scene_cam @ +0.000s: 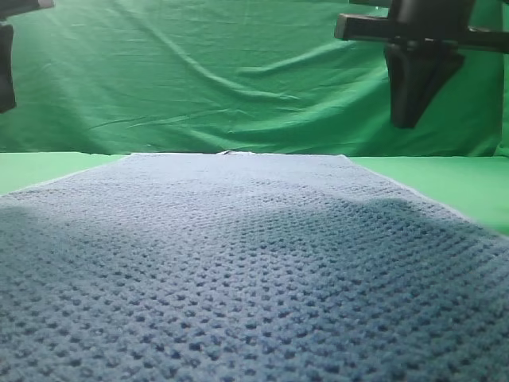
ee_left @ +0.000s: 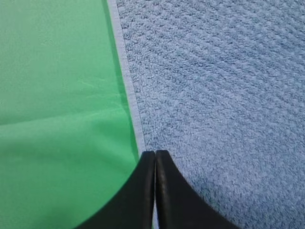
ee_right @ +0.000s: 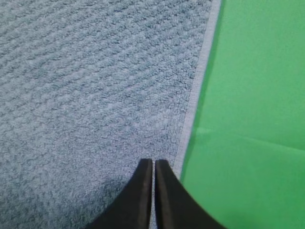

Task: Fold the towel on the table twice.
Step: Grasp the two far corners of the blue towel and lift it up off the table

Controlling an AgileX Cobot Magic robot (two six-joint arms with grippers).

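While I watch from the high camera, the towel (scene_cam: 254,270) lies spread flat on the table (scene_cam: 48,169), its long axis running away from the lens toward the wrinkled green backdrop (scene_cam: 238,72), with the far short edge square across the view and both long sides slanting inward as they recede. It is a blue-grey waffle knit, bumpy in regular rows, bordered by a thin pale trim that I can follow along each long side. Around it the table shows as smooth, plain green, with a faint crease or two in the wrist views. Over the left long edge I see the left gripper (ee_left: 155,153), two black, tapering fingers (ee_left: 140,191) pressed together so that only a hairline seam shows between them, pinching nothing; its tips sit right above the trim where cloth meets table, and I cannot tell whether they touch the fabric. Over the right long edge the right gripper (ee_right: 153,162) looks much the same: dark fingers drawn nearly together with a thin sliver between them and nothing caught there, the tips above the knit just inside the trim. From the high camera the right gripper hangs well above the towel, in front of the backdrop, and only a dark scrap of the left arm (scene_cam: 6,64) shows at the frame's edge.
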